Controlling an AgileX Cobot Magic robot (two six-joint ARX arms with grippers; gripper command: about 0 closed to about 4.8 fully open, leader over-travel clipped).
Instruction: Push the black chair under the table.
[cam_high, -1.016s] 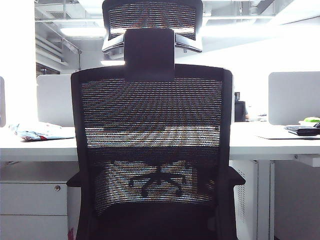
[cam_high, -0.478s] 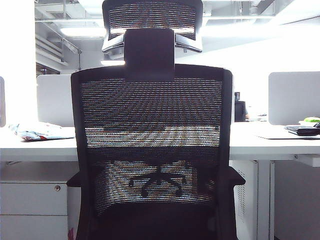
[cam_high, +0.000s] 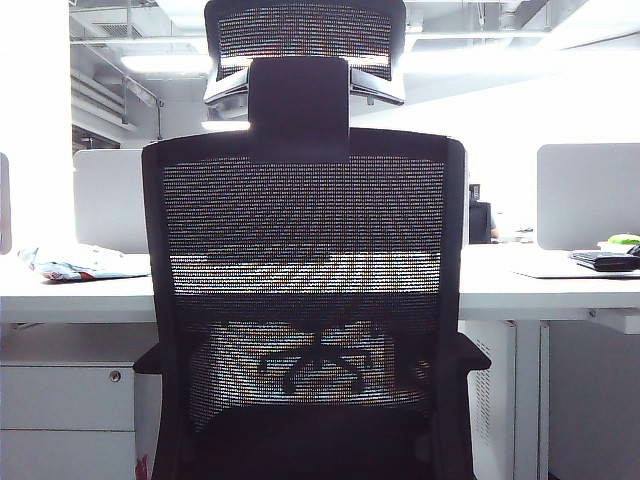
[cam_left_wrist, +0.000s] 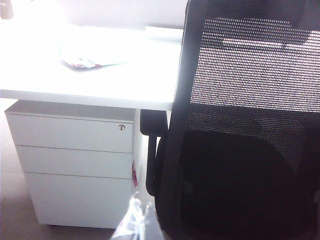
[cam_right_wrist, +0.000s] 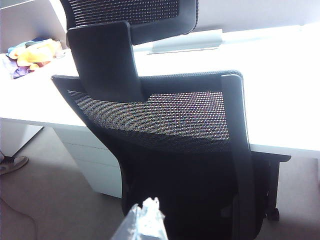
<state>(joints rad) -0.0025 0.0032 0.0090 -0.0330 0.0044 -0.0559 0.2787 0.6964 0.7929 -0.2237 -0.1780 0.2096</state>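
In front of the exterior camera I have the black chair (cam_high: 305, 300) filling most of the view, its mesh back turned to me and its headrest (cam_high: 305, 50) above on a black bracket. Behind it runs the tabletop (cam_high: 540, 285) of the long white desk, seen through the mesh, with pale grey divider panels (cam_high: 587, 195) standing on it. The chair's back stands on my side of the desk edge; how far the seat reaches under it I cannot tell. Beneath the tabletop on the left sits a white drawer cabinet (cam_left_wrist: 75, 165) with a round lock, just beside the chair's armrest (cam_left_wrist: 153, 122). The left end effector (cam_left_wrist: 134, 225) shows only as a blurred pale tip near the chair's lower frame; the right end effector (cam_right_wrist: 145, 222) likewise, in front of the backrest. Both are closed.
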